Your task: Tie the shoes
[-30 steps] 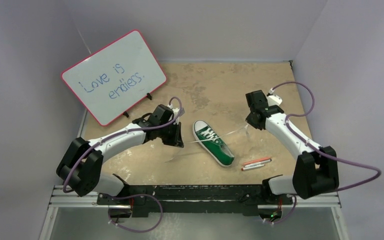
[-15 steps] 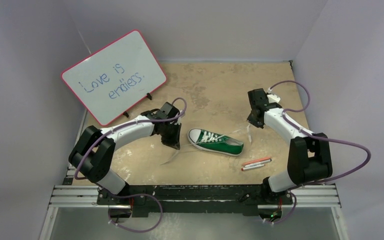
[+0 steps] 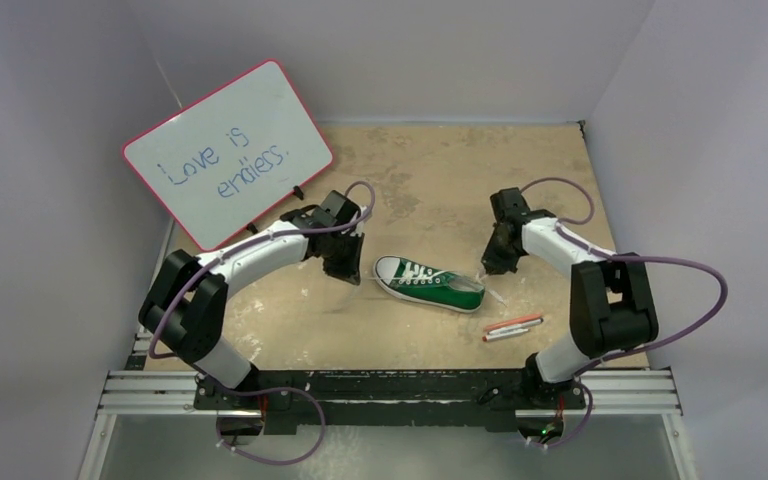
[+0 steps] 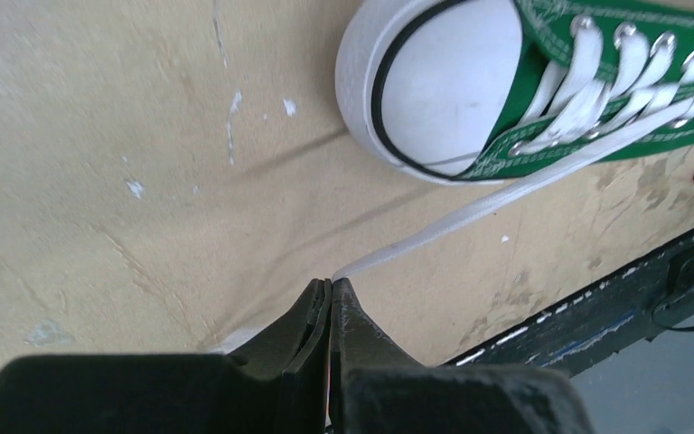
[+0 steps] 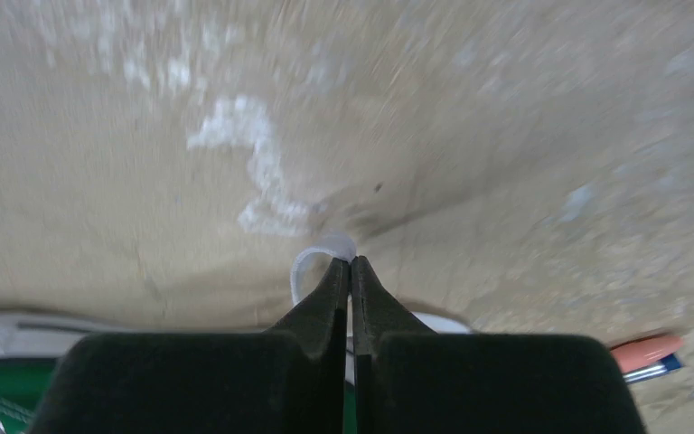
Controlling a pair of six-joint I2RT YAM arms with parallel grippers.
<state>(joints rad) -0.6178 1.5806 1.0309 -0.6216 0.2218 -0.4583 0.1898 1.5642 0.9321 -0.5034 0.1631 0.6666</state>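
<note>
1. While both arms flank the shoe, the left pincer is pinched tight on a white lace. The lace runs taut from the pincer's black tips up to the eyelets.
2. The right pincer is clamped too, with a small lace loop poking out above its tips. That view is blurred, so I cannot tell how much lace it has caught.
3. Between them, near the middle of the table, sits the sneaker. Its toe points towards the left pincer and its heel is just beside the right one.
4. My worry is the shoe's lightness. Nothing pins it down, so an uneven pull would likely swing or drag it rather than cinch anything.
5. The lace is flat and thin, and a hard tug could slide it out from between the smooth jaws. The right side looks most at risk, since only a short loop shows there.
6. Three pens lie near the heel, and a skidding shoe could knock them.
7. The sneaker has green canvas with white stitching and metal-ringed eyelets, and its toe cap is glossy, rounded rubber. The tabletop is a scuffed, blotchy tan. A pink-rimmed whiteboard leans at the far left.
</note>
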